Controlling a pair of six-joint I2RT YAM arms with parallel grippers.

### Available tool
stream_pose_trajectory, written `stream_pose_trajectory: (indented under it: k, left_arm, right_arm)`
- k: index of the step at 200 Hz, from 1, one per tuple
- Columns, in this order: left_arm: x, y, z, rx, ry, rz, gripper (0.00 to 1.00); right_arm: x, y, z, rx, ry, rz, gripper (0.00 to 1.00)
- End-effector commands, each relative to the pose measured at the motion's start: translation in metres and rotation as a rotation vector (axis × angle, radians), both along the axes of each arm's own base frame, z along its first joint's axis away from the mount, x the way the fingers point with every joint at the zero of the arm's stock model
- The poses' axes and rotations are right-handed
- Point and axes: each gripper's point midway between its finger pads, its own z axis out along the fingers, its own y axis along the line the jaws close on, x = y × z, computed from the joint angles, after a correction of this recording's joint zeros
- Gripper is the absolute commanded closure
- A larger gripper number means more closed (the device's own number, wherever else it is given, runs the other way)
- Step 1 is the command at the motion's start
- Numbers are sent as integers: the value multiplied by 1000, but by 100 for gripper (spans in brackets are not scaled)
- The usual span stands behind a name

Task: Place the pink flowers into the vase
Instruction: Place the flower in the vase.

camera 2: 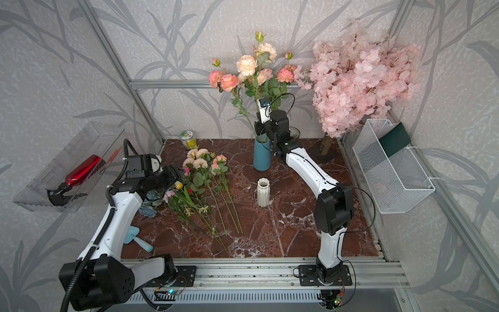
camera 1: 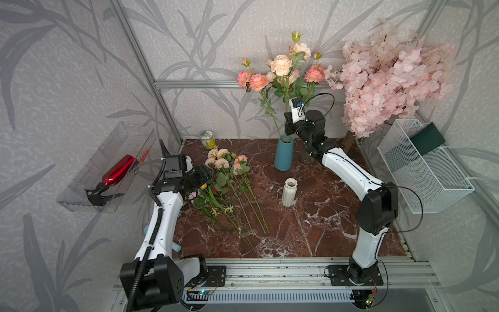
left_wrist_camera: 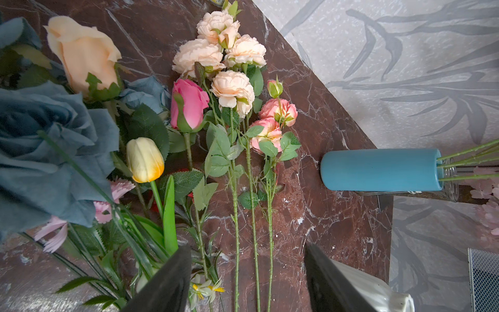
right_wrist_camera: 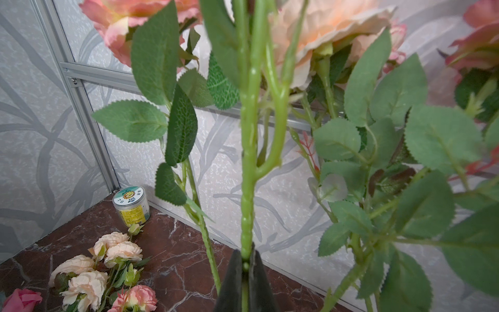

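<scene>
Right arm (camera 1: 345, 167) raised, stretched back; right fingers (right_wrist_camera: 232, 283) pinched together; left arm (camera 1: 164, 208) low, left fingers (left_wrist_camera: 167, 283) apart.

At the far middle of the table (camera 2: 297, 229), pink flowers (camera 2: 247, 66) stand in a blue vase (camera 2: 262, 156), the right gripper (camera 2: 258, 125) at their stems just above its rim, a white vase (camera 2: 263, 192) nearer.
</scene>
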Motion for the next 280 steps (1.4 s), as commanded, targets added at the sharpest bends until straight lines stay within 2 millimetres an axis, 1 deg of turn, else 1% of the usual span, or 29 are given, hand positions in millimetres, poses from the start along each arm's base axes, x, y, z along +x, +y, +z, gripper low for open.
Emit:
stream_pose_trajectory:
  k: [1, 41, 89, 158, 211, 280]
  left_arm:
    - [-1, 1, 2, 0, -16, -3, 33]
    - [-1, 1, 2, 3, -15, 0, 33]
    - [-1, 1, 1, 2, -14, -1, 33]
    - [0, 1, 1, -1, -14, -2, 33]
    - [-1, 2, 2, 4, -16, 1, 33]
    - [-1, 1, 2, 1, -17, 0, 33]
  right_arm:
    - [6, 0, -9, 18, 30, 7, 100]
    - [10, 0, -23, 17, 64, 10, 100]
    - [10, 2, -34, 7, 93, 23, 100]
    - [14, 3, -54, -13, 138, 15, 100]
    - [19, 1, -71, -40, 183, -6, 100]
    - [22, -3, -86, -63, 225, -30, 100]
